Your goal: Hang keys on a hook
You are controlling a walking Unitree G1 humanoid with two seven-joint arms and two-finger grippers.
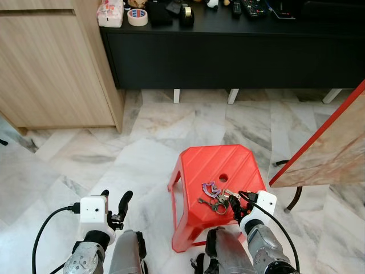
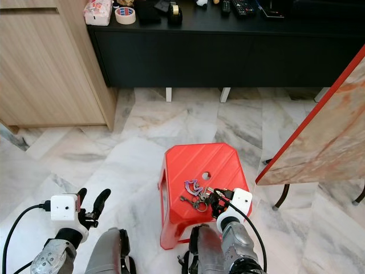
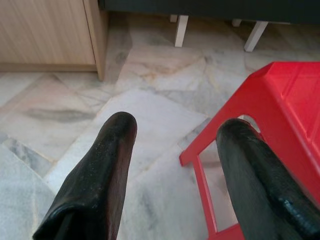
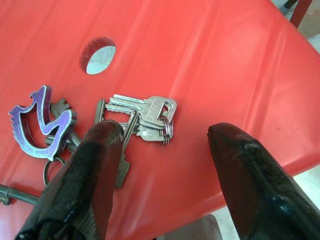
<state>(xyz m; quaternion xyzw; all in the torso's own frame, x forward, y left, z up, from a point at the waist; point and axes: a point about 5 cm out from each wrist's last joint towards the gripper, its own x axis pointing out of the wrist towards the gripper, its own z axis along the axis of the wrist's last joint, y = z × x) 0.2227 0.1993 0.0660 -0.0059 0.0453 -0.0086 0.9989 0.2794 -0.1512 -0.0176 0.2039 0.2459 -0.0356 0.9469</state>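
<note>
Now hovering, fingers spread, right gripper just over the key bunch on the red stool, toward five o'clock from its hole. Best closed on the silver keys, probably; purple fob lies aside. Left gripper idle, apart.

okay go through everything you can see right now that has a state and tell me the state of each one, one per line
keys: lying flat in a bunch on the stool, not gripped
purple keychain: flat on the stool, attached to the bunch
red stool: upright on the floor
right gripper: open, fingers either side of the keys, just above them
left gripper: open, holding nothing, over the floor beside the stool
tape roll: lying flat on the black cabinet
</note>
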